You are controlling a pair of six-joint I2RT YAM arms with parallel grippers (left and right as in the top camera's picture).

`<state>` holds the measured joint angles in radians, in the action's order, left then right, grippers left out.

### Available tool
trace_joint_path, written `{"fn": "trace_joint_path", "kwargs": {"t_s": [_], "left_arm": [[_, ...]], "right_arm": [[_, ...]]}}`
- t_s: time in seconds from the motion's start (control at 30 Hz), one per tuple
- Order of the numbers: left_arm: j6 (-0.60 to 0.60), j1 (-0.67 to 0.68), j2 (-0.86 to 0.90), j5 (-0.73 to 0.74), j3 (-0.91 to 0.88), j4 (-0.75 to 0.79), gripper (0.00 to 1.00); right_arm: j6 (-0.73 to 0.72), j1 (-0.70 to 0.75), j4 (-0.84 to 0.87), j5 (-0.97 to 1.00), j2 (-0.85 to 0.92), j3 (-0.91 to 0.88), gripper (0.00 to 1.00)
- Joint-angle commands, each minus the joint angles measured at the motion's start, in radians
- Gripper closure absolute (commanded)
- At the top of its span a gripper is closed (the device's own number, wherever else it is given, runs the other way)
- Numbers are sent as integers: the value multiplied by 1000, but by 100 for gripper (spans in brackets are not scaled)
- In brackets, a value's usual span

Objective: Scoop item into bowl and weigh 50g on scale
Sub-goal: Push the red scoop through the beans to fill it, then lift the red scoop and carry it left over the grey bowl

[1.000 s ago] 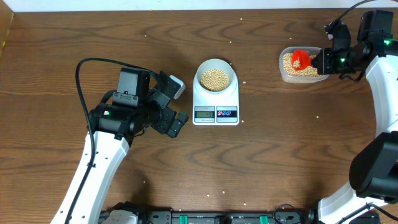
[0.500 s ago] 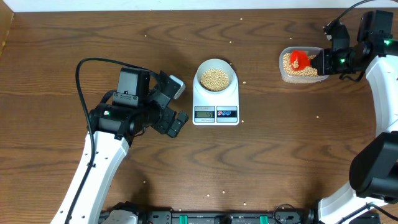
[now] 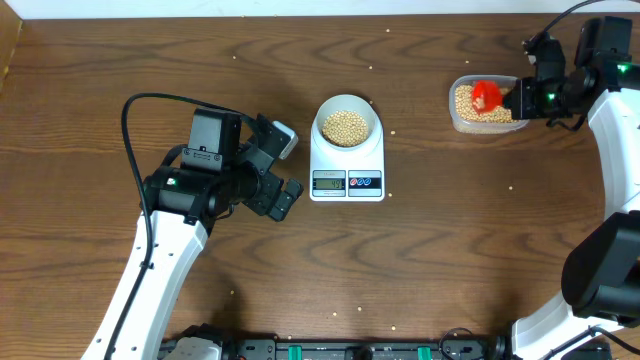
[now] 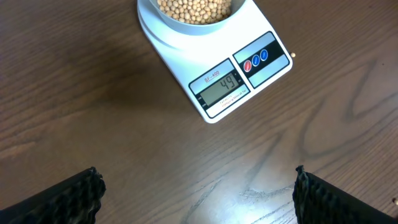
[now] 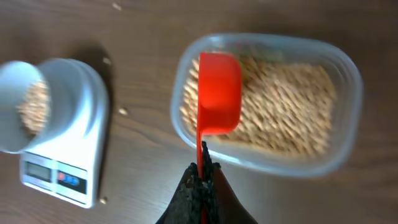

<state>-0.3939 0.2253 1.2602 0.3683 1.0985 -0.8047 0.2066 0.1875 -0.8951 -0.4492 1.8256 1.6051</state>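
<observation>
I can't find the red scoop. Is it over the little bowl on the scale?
No, the red scoop hangs over the clear tub of beans, well apart from the bowl on the scale.

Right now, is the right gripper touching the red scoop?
Touching. The right wrist view shows the right gripper shut on the thin handle of the red scoop, with the handle running straight into the closed gripper and no gap.

A robotics lab test station; a left arm [image 3: 160, 270] and a right arm [image 3: 612, 150] stand at a wood-grain table [image 3: 200, 60]; a black cable [image 3: 124, 130] loops loose; mounting hardware [image 3: 330, 351] lines the near edge; a digital scale [image 3: 347, 181] sits mid-table.
</observation>
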Motion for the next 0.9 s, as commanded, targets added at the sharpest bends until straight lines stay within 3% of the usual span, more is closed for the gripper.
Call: {"fn": "trace_joint_path", "kwargs": {"t_s": [0.0,0.13,0.4,0.87], "left_arm": [[-13,3,-7,13,20,-2,1],[-13,3,-7,13,20,-2,1],[-13,3,-7,13,20,-2,1],[-13,3,-7,13,20,-2,1]], "right_arm": [[-8,0,50,-210,-27,10,99],[-43,-24,149,-333,-34,10,99],[-64,-170,266,-339,-34,10,99],[53,-401,296,-175,-34,10,99]]}}
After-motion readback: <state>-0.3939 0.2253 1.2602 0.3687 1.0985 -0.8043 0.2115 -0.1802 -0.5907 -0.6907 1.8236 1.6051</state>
